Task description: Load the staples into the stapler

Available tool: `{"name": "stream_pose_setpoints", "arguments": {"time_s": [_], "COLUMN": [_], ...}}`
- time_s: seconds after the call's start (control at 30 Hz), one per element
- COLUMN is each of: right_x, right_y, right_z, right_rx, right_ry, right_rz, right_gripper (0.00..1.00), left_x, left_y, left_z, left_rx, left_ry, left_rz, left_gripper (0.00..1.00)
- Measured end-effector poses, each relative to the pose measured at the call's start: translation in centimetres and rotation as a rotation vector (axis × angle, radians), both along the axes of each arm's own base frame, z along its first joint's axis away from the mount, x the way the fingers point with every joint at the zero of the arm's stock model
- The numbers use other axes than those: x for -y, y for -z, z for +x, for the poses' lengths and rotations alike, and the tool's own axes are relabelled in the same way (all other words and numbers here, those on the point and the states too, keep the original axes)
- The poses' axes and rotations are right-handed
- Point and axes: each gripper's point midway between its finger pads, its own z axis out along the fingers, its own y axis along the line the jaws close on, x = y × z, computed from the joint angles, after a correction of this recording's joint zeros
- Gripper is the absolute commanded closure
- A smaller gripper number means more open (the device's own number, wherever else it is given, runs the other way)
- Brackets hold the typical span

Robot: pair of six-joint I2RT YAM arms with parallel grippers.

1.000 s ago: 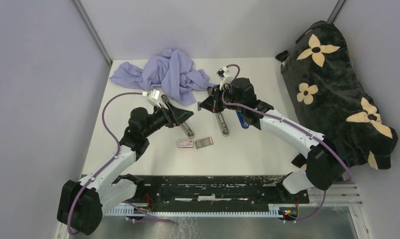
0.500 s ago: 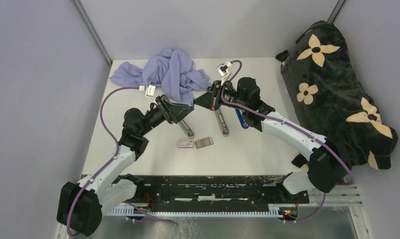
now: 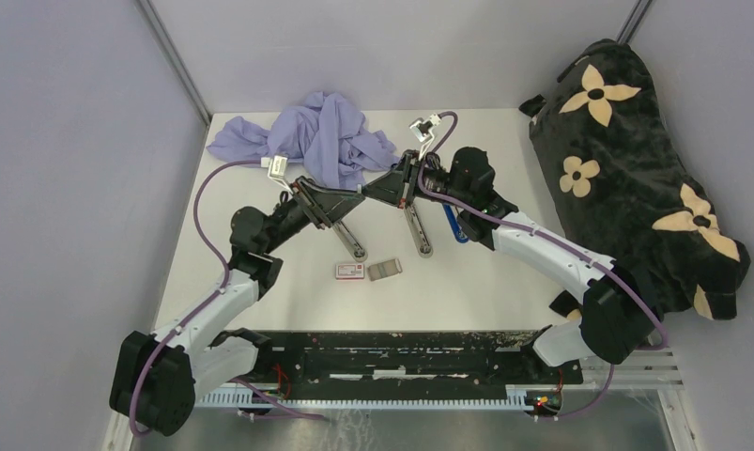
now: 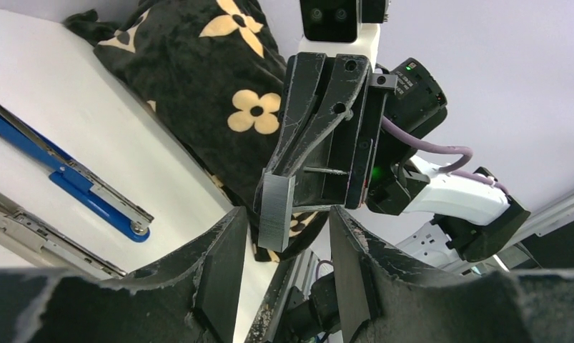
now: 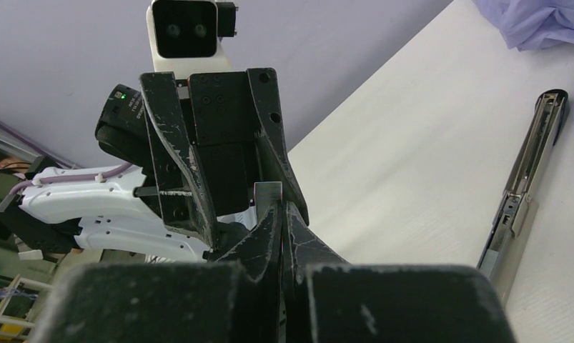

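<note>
Both grippers are raised above the table and face each other tip to tip. My right gripper point(image 5: 280, 211) is shut on a short silvery-grey staple strip point(image 5: 268, 193), whose end sticks out past its fingertips. In the left wrist view the strip point(image 4: 276, 211) stands in the gap at the tips of my open left gripper point(image 4: 285, 218), touching neither finger. In the top view the left gripper point(image 3: 352, 196) and right gripper point(image 3: 373, 191) nearly meet. An open black-and-silver stapler point(image 3: 418, 230) lies under them. The red-and-white staple box point(image 3: 350, 271) and its grey tray point(image 3: 385, 270) lie nearer.
A second long black-and-silver stapler part point(image 3: 351, 241) lies left of the first. A blue stapler point(image 3: 455, 225) lies to its right. A crumpled lilac cloth point(image 3: 316, 141) is at the back. A black flowered bag point(image 3: 636, 169) fills the right side.
Both grippers have risen off the table and tilted toward each other. The left gripper has moved up until its open fingers reach the strip held by the right gripper.
</note>
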Motion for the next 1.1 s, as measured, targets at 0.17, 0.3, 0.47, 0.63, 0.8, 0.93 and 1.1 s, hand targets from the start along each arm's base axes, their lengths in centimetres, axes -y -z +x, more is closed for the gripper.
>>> {"name": "stream_pose_setpoints", "arguments": {"time_s": [0.17,0.3,0.47,0.63,0.8,0.93,1.1], "right_x": [0.0,-0.1,-0.1,-0.1,-0.2,-0.2,-0.2], "right_y": [-0.7,-1.0,-1.2,-1.2,-1.6,-1.9,-2.0], "right_z": [-0.1,-0.1,-0.1,-0.5,-0.9,-1.1,-1.3], "right_rx": [0.010,0.018,0.025,0.025,0.022,0.021,0.024], "right_ry": [-0.004,-0.005,-0.009,-0.027,-0.051,-0.062,-0.070], "right_rz": [0.026,0.036,0.042,0.044,0.056,0.071,0.079], "right_gripper": [0.99,0.99,0.99,0.99,0.99,0.99,0.99], "left_x": [0.0,0.1,0.1,0.2,0.1,0.1,0.1], "left_y": [-0.2,-0.2,0.2,0.1,-0.3,-0.6,-0.9], "left_z": [-0.4,-0.6,-1.0,-1.1,-1.3,-1.3,-1.5], "left_rx": [0.000,0.002,-0.009,-0.009,0.000,0.002,0.006], "left_ry": [0.016,0.029,0.044,0.049,0.055,0.060,0.067], "left_rz": [-0.022,-0.026,-0.031,-0.037,-0.054,-0.069,-0.084], "left_gripper": [0.52,0.55,0.58,0.58,0.58,0.63,0.68]}}
